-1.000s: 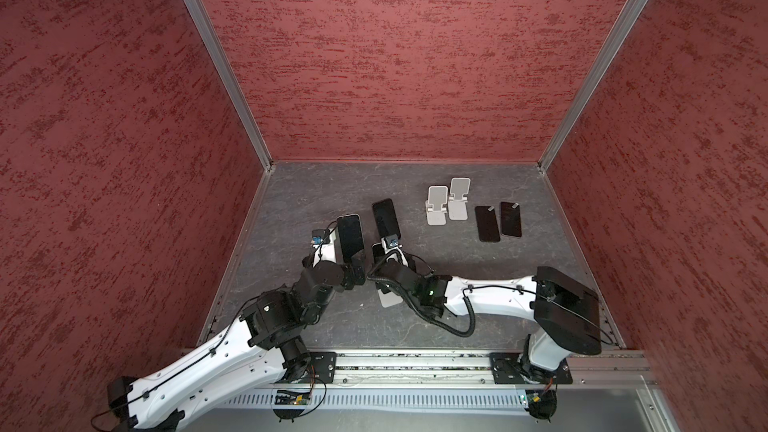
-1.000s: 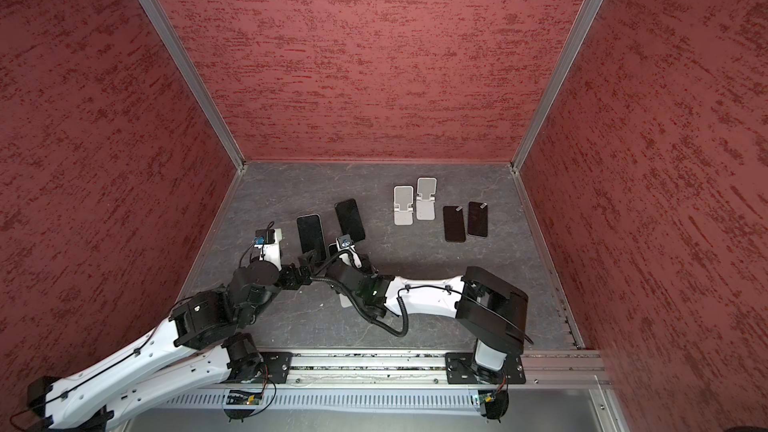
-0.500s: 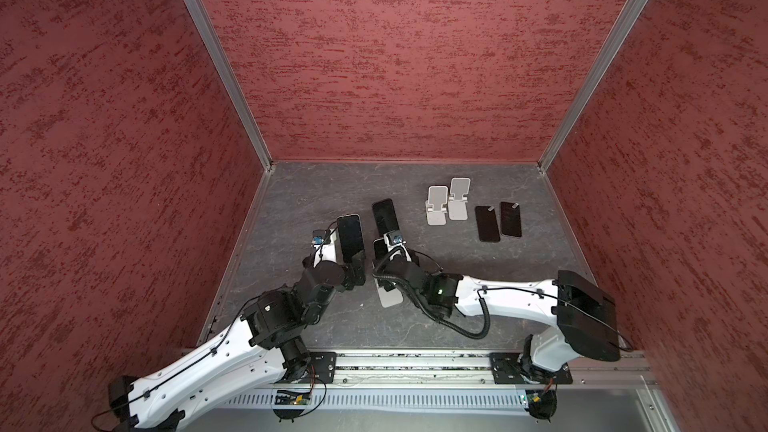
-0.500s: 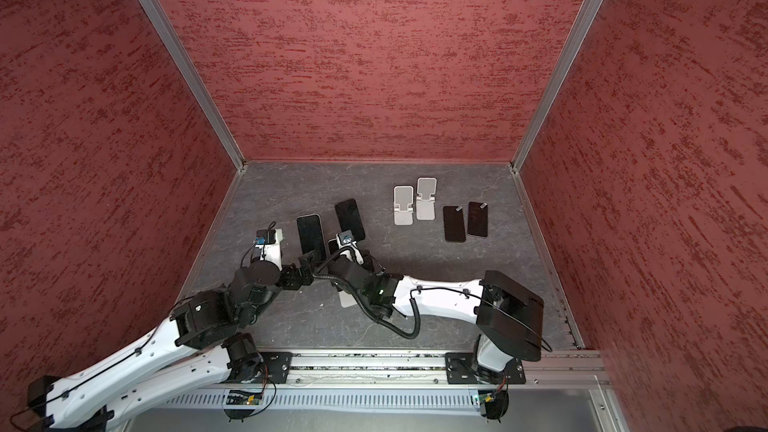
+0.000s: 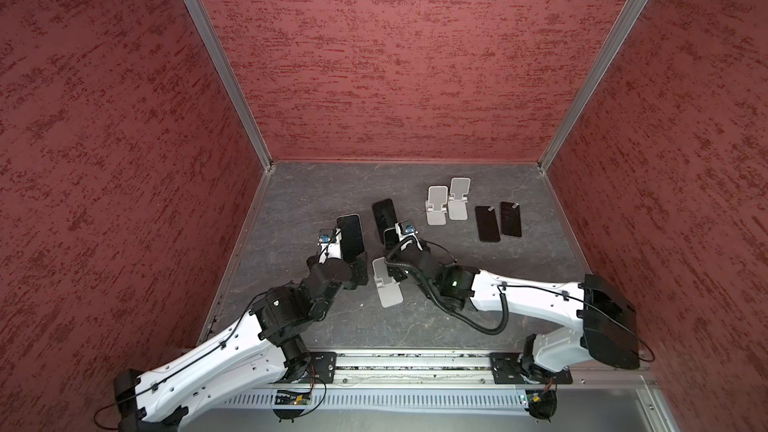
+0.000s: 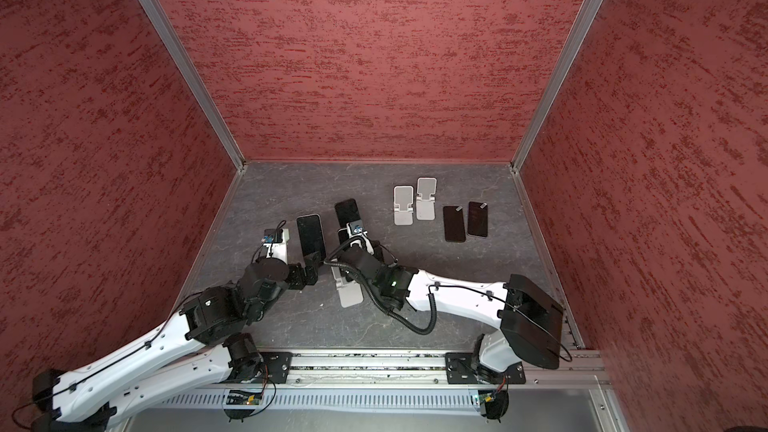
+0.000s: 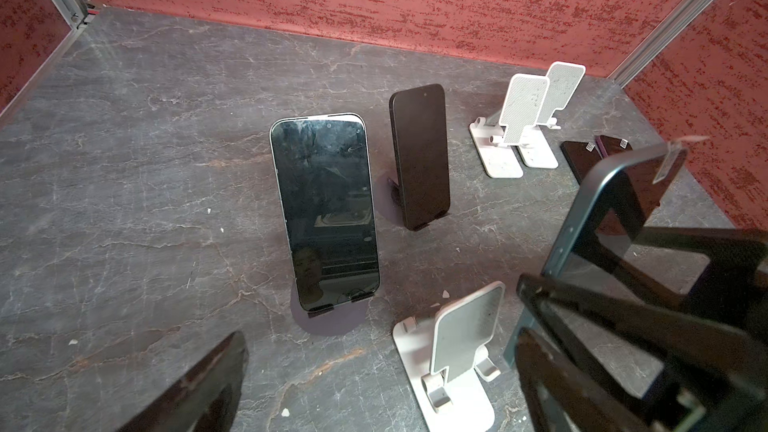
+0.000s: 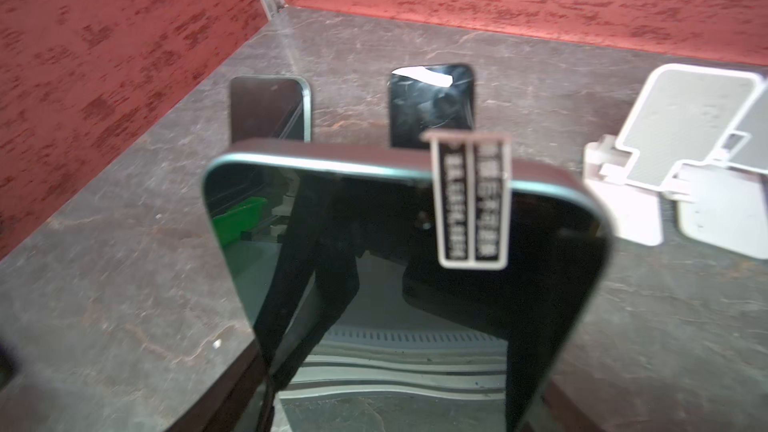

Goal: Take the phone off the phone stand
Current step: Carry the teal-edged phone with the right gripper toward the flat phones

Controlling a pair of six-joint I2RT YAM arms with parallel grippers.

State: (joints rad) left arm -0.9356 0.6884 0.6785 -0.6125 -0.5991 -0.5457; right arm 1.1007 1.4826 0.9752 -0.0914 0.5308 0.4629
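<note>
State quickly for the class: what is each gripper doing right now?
Left gripper: open, holding nothing.
Right gripper: closed on the teal-edged phone.

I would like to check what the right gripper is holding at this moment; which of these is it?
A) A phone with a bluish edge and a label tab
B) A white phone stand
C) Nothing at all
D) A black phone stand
A: in the right wrist view the phone, with its bluish edge and label tab, fills the frame, and the left wrist view shows the right gripper clamped on it, near the empty white stand.
</note>
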